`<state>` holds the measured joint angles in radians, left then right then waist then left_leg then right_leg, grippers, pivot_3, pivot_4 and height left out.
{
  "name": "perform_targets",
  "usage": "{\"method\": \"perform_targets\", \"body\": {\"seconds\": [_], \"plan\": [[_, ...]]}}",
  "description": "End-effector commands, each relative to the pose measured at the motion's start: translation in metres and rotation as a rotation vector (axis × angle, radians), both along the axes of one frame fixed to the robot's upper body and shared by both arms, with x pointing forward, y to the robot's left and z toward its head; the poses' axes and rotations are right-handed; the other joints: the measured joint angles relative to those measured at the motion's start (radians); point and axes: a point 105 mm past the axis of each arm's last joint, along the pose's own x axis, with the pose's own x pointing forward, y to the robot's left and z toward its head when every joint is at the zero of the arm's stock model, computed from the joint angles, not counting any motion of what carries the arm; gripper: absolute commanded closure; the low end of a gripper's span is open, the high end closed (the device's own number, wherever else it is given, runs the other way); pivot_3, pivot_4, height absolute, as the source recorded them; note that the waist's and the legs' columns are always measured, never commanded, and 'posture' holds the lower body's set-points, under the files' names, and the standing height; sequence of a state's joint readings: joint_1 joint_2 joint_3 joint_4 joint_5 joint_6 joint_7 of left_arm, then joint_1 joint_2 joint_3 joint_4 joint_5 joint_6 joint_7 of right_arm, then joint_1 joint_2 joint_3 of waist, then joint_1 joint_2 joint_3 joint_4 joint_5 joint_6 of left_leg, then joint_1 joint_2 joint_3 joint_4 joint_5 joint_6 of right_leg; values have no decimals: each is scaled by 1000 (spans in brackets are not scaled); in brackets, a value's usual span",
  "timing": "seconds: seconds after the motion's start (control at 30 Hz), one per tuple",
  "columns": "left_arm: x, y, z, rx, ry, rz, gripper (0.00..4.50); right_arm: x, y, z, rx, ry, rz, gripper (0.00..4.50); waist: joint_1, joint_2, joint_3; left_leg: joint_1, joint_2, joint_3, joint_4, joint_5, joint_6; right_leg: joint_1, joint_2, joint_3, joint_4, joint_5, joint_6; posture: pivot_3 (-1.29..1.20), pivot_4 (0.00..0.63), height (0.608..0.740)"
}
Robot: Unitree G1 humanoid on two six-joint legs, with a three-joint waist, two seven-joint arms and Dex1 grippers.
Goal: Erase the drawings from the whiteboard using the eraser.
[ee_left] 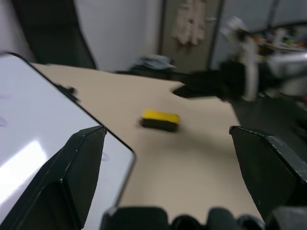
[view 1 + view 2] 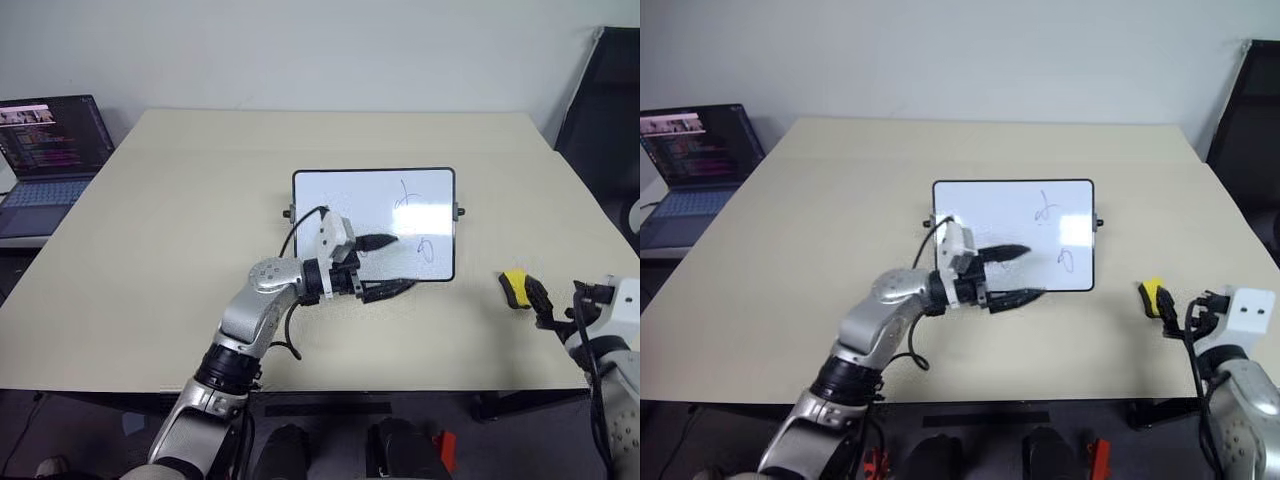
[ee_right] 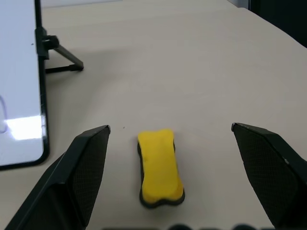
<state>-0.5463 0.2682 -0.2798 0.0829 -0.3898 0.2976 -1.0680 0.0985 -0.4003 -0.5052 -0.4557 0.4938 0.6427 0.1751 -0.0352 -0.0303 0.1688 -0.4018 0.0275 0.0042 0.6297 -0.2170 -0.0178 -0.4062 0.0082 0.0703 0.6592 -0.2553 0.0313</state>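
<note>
I am holding my right pincer (image 3: 170, 179) spread wide and empty, the eraser (image 3: 159, 166) lying just ahead between its fingers, long axis running away from me.

Whiteboard (image 2: 373, 222): glossy white face, strong glare patch, thin black frame looks plastic. Table (image 2: 180, 250): matt beige top, smooth, no sheen. Eraser (image 3: 159, 166): bright yellow top, smooth, slightly soft-looking; black underside. Left gripper (image 2: 1024, 273) and right gripper (image 3: 170, 191): fingers black, matt, plastic-like; right fingers (image 3: 81, 167) show fine textured pattern. Left forearm (image 2: 262, 305): silver, satin metallic finish.
</note>
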Motion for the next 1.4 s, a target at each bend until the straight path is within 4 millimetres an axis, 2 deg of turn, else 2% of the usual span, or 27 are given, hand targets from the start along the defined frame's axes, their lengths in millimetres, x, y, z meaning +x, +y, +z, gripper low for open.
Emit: {"method": "perform_targets", "body": {"seconds": [0.03, 0.2, 0.47, 0.83, 1.23, 1.33, 1.4], "plan": [[-1, -4, 5, 16, -44, -74, 0, 8, -3, 6, -9, 1, 18, 54, 2, 0, 0, 0, 0, 0, 0, 0, 0, 0, 0, 0, 0, 0, 1, 0, 150, 740], [5, -6, 3, 22, -87, -55, 0, 17, 0, -4, -22, 75, 47, 54, 3, 0, 0, 0, 0, 0, 0, 0, 0, 0, 0, 0, 0, 0, 1, 0, 150, 740], [0, 0, -4, 37, -92, -42, 0, 23, 11, -20, -5, 147, 83, 54, 1, 0, 0, 0, 0, 0, 0, 0, 0, 0, 0, 0, 1, 1, 1, 0, 150, 740], [-1, 6, -5, 42, -93, -19, 0, 30, 8, -34, 9, 188, 81, 54, 2, 0, 1, 0, 1, 0, 0, 0, 0, 0, 0, 0, 0, 1, 2, 0, 150, 740], [0, 7, -4, 43, -90, -11, 0, 33, -6, -31, 11, 169, 31, 54, 2, 0, 1, 0, 1, 0, 0, 0, 0, 0, 0, 0, 1, 1, 2, 0, 150, 740], [1, 7, -4, 43, -92, -9, 0, 35, -6, -28, 22, 151, 27, 645, 2, 0, 1, 0, 0, 0, 0, 0, 0, 0, 0, 0, 1, 1, 2, 0, 150, 740], [1, 8, -3, 44, -93, -8, 0, 35, -7, -27, 19, 149, 24, 1326, 2, 0, 1, 0, 0, 0, 0, 0, 0, 0, 0, 0, 1, 1, 2, 0, 150, 740]]}}
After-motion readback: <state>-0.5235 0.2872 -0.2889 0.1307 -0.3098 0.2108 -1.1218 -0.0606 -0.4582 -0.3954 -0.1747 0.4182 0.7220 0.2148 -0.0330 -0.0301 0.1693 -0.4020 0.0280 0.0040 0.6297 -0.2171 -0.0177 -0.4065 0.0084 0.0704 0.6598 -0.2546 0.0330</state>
